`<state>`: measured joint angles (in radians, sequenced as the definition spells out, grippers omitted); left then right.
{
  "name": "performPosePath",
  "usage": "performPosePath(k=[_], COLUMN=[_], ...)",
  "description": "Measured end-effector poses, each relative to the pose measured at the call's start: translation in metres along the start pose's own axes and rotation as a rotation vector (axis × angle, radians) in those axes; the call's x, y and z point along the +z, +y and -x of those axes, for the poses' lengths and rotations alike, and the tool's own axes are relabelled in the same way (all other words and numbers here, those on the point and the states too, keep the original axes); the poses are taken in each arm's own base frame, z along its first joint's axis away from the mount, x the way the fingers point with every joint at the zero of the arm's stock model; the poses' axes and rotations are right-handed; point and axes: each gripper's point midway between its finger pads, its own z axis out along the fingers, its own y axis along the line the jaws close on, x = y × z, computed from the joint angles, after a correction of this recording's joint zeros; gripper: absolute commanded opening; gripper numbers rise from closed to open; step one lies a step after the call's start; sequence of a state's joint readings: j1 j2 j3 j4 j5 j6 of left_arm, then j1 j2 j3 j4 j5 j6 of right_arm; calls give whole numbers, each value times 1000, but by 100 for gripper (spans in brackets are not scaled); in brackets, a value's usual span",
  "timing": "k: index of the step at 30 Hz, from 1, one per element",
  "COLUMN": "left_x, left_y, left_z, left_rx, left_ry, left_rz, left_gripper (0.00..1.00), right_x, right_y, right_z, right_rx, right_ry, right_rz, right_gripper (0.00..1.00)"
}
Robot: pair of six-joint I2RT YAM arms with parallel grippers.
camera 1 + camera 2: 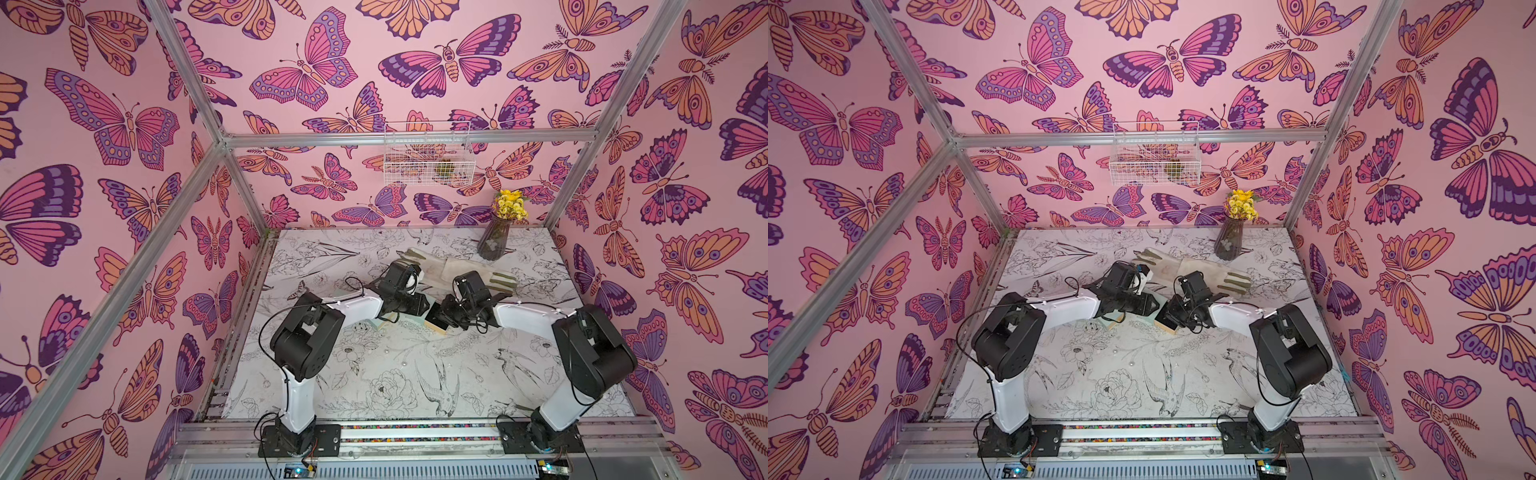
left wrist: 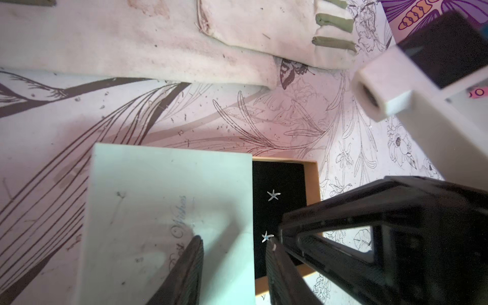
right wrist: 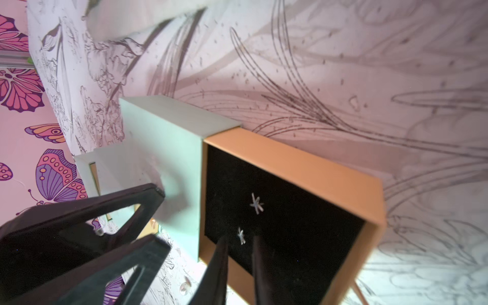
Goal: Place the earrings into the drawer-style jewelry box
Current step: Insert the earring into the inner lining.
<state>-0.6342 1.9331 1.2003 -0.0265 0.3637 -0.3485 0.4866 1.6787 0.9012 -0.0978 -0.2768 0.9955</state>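
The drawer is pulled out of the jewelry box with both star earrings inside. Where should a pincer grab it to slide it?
Pinch the drawer's tan end wall, the one farthest from the mint sleeve, coming from above with one tip inside and one outside. That wall is thin, upright and exposed, and both earrings lie nearer the sleeve, so they probably stay untouched.

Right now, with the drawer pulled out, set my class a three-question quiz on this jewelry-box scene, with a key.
1. True or false: the drawer is pushed fully shut.
2. How many star-shaped earrings lie on its black lining?
3. The right end effector is: A) shut on an earring and lifted clear; B) open, tips by an earring lying in the drawer; C) far from the drawer.
Key: 1 false; 2 two; 3 B.
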Motion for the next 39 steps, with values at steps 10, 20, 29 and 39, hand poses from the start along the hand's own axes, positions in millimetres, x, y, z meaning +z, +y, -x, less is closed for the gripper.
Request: performPosePath(k=[10, 20, 29, 39], left_x=[0, 1, 1, 1], left_y=[0, 0, 0, -2], left_z=[0, 1, 1, 2], left_rx=[0, 0, 0, 0], left_ry=[1, 1, 1, 3], left_rz=[-3, -4, -4, -10], left_gripper=[43, 42, 42, 43], right_x=[-2, 12, 11, -9], right_y=[6, 0, -9, 4], right_z=[-3, -8, -7, 5], right_rx=[-30, -19, -11, -67], right_ry=[19, 67, 59, -19], right_rz=[22, 9, -42, -20], right_gripper=[3, 2, 1, 9])
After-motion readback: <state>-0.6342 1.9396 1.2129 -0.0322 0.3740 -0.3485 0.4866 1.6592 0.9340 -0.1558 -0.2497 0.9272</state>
